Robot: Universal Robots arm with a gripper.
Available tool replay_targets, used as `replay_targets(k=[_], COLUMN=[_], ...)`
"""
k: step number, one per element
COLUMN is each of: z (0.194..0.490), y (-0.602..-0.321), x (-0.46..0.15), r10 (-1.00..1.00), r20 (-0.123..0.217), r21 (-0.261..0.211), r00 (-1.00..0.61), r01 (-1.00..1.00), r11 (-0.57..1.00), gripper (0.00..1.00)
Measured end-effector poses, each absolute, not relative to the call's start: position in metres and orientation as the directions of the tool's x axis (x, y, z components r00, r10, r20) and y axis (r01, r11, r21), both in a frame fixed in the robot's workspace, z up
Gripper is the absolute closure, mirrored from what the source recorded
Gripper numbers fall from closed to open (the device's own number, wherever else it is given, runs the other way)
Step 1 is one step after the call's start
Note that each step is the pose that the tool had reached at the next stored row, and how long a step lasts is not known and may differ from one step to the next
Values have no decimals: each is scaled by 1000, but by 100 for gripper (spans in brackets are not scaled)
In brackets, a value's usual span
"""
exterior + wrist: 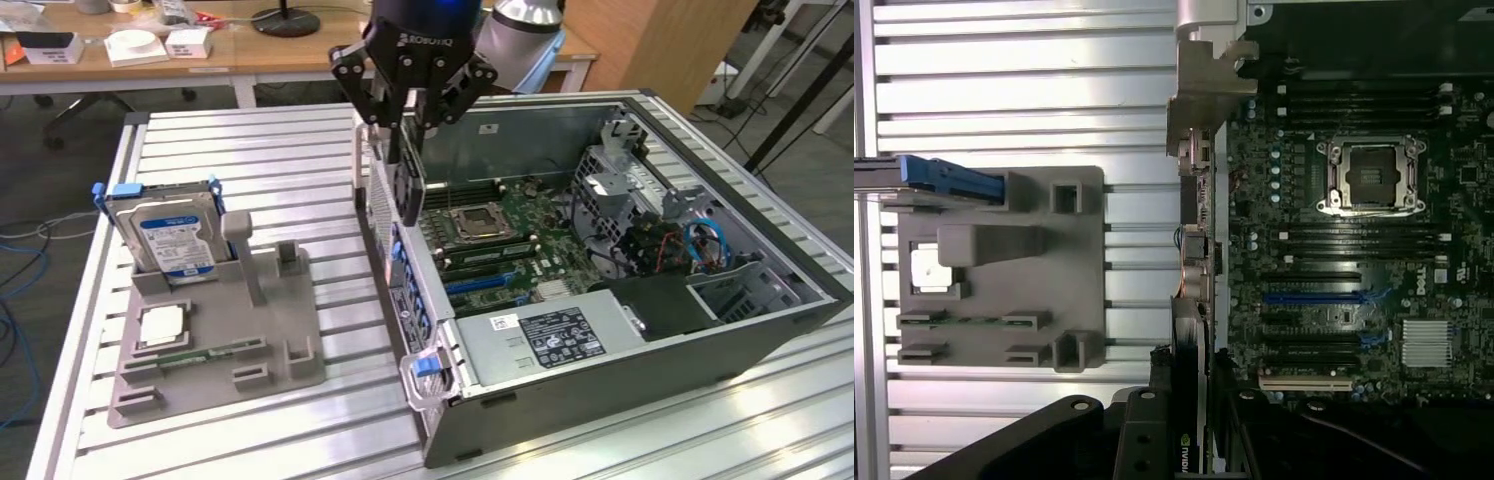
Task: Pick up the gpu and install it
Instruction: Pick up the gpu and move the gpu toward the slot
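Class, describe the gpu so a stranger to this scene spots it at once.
Find the open computer case. Over its wall nearest the grey holder hangs the black claw. The gpu is the thin card gripped upright in it, unlike the thick, blue-labelled hard drive.

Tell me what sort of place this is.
Probably a robotics lab or workshop set up for PC assembly: an open computer case with its motherboard sits on a slotted aluminium table, a grey parts fixture holds a hard drive, and wooden desks stand behind.

Black linkage-fingered tool (412, 122), grey arm (530, 28)
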State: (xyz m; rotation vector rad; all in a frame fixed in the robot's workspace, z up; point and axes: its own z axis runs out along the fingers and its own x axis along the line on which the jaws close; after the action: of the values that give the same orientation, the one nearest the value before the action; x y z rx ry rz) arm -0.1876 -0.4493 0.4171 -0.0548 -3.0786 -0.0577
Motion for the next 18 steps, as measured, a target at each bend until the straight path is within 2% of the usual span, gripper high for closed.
replay_targets(k=[3, 7, 18], z=[417, 415, 414], y=[-449, -448, -448], x=[-185, -183, -161], r10=[33, 30, 27], r20=[54, 24, 24], r21=[37, 38, 38], r00=[-998, -999, -999], r01=[35, 31, 28], r11=[999, 999, 999], gripper=[74, 74, 74])
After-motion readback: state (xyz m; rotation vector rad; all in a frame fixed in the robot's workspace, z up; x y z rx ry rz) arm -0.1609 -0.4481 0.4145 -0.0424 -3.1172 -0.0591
